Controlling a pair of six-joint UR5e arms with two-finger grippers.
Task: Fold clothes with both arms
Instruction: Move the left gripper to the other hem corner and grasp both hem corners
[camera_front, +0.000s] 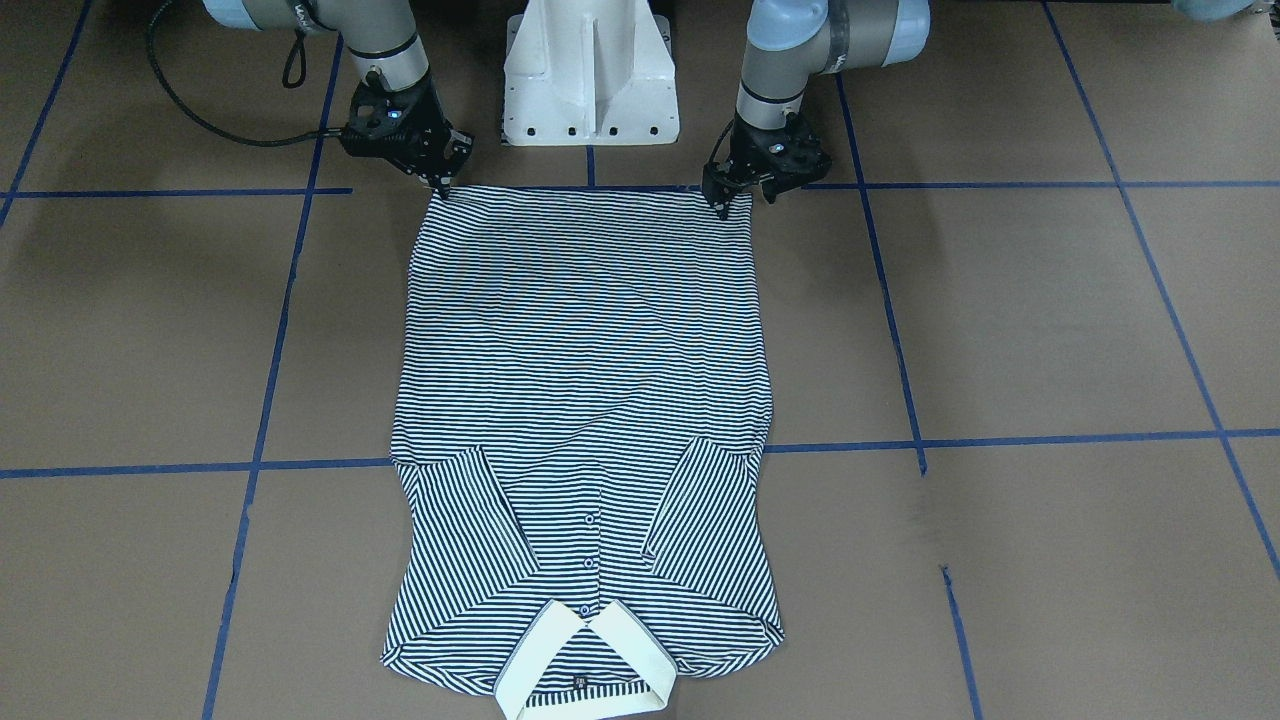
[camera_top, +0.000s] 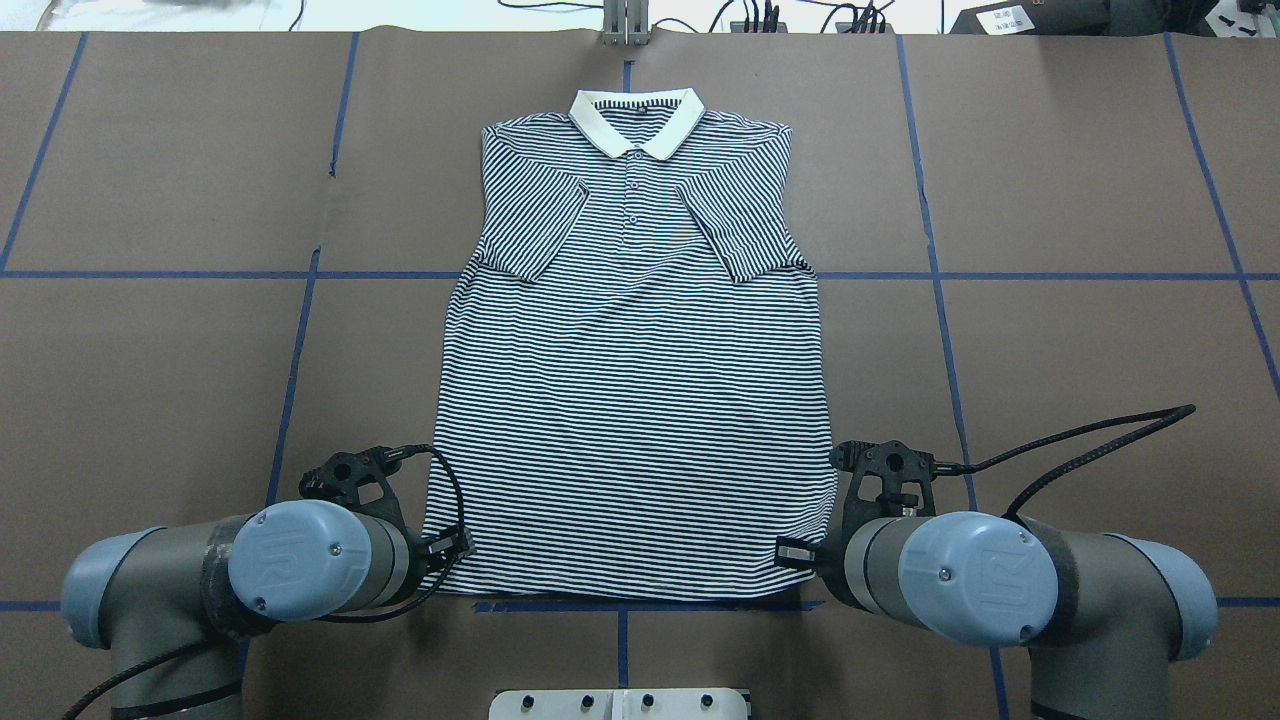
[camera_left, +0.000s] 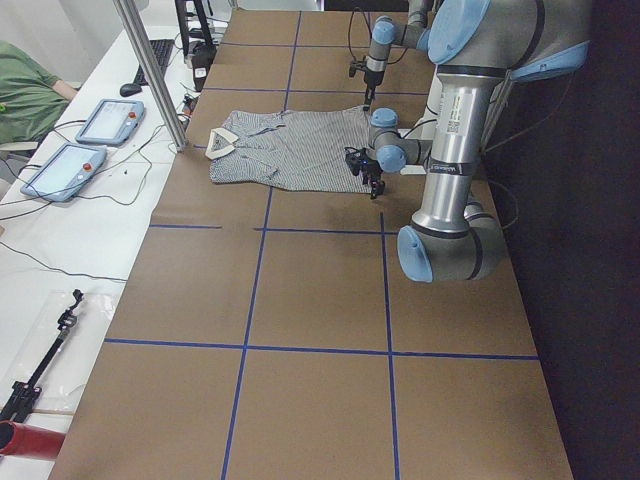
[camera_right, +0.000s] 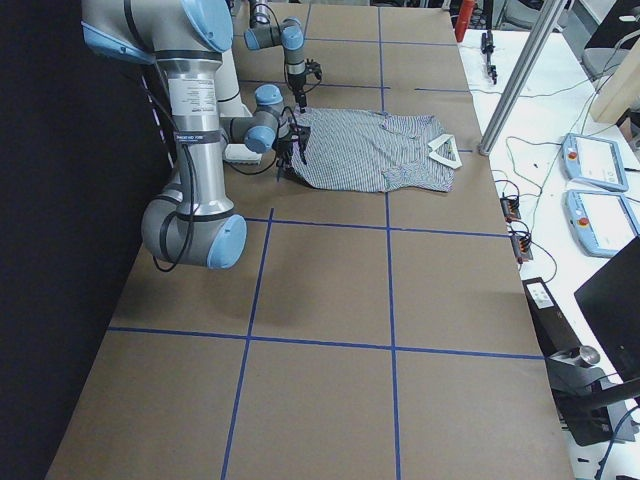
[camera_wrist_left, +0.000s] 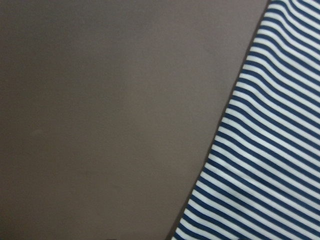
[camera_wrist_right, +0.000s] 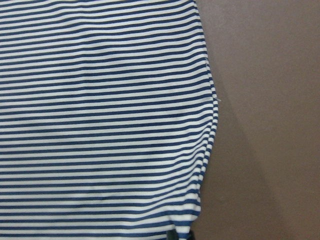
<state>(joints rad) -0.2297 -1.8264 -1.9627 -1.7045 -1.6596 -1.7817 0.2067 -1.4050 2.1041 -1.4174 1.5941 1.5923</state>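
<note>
Brown paper crossed by blue tape lines covers the bench (camera_top: 150, 380), and the striped polo shirt (camera_top: 635, 400) lies flat on it, face up, in the middle in front of the white base (camera_front: 590, 70). Its long axis runs from near the robot to far. The cream collar (camera_top: 600, 115) points away from the robot, the hem is nearest to it, and both sleeves are folded in over the chest. The left gripper (camera_front: 722, 205) is down at the left hem corner and the right gripper (camera_front: 441, 190) at the right one. The left jaws are still wide open and closing, and the right jaws are nearly shut, most likely on the hem cloth.
</note>
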